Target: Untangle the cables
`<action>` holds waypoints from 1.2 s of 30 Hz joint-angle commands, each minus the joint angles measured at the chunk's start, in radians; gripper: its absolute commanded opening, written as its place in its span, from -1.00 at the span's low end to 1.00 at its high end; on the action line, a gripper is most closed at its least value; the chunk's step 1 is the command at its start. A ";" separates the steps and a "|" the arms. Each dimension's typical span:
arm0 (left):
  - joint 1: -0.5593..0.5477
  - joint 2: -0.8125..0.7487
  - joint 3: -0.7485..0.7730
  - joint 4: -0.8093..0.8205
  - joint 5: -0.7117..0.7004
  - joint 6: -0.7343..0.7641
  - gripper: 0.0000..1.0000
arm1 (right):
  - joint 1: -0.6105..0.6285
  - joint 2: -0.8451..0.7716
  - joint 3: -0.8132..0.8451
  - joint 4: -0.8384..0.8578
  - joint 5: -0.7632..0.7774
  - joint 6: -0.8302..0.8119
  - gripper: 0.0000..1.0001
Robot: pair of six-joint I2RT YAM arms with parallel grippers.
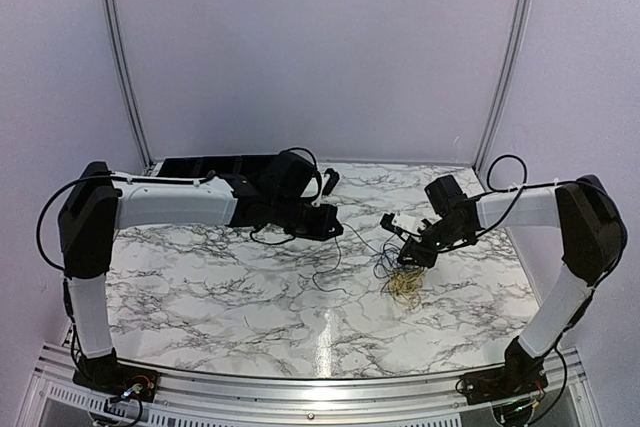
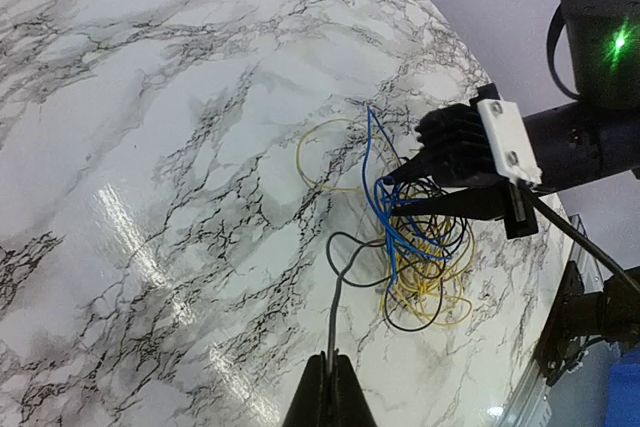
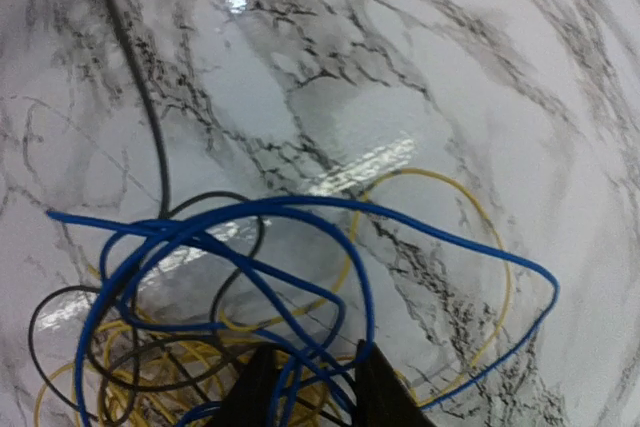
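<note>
Pinched shut in the left pincer (image 2: 330,392), one black cable (image 2: 336,322) leads to the knot, probably anchored so it can be drawn out. Opposite, the right pincer (image 3: 315,362) straddles the blue cable (image 3: 300,209) loops, jaws narrow but apart. Yellow cable (image 3: 483,217) coils underneath, heaped on the marble surface (image 2: 150,97) toward the right arm's side.

Cables (image 2: 420,252) blue, yellow, black; table (image 2: 150,97) marbled (grey-veined)

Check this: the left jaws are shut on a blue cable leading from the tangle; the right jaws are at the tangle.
Wrong colour: the left gripper is shut on a black cable, not blue; the left wrist view shows it. The right gripper is at the tangle.
</note>
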 commanded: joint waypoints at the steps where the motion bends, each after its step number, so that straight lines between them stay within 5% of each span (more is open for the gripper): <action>1: 0.002 -0.125 -0.026 0.002 -0.062 0.041 -1.00 | 0.009 0.004 -0.026 0.030 -0.005 0.044 -0.63; 8: 0.003 -0.266 -0.059 -0.011 -0.164 0.093 -1.00 | 0.008 0.004 -0.064 0.054 0.053 0.061 -0.77; 15: 0.009 -0.390 0.070 -0.096 -0.342 0.203 -1.00 | -0.004 -0.004 -0.103 0.080 0.109 0.065 -0.79; 26: 0.020 -0.468 0.378 -0.153 -0.576 0.423 -1.00 | -0.095 -0.005 -0.112 0.103 0.151 0.105 -0.49; 31: 0.020 -0.477 0.354 -0.156 -0.578 0.424 -1.00 | -0.102 -0.031 -0.082 0.062 0.103 0.102 -0.46; 36: 0.020 -0.501 0.268 -0.154 -0.588 0.363 -1.00 | -0.101 -0.095 0.055 -0.067 0.033 0.073 -0.22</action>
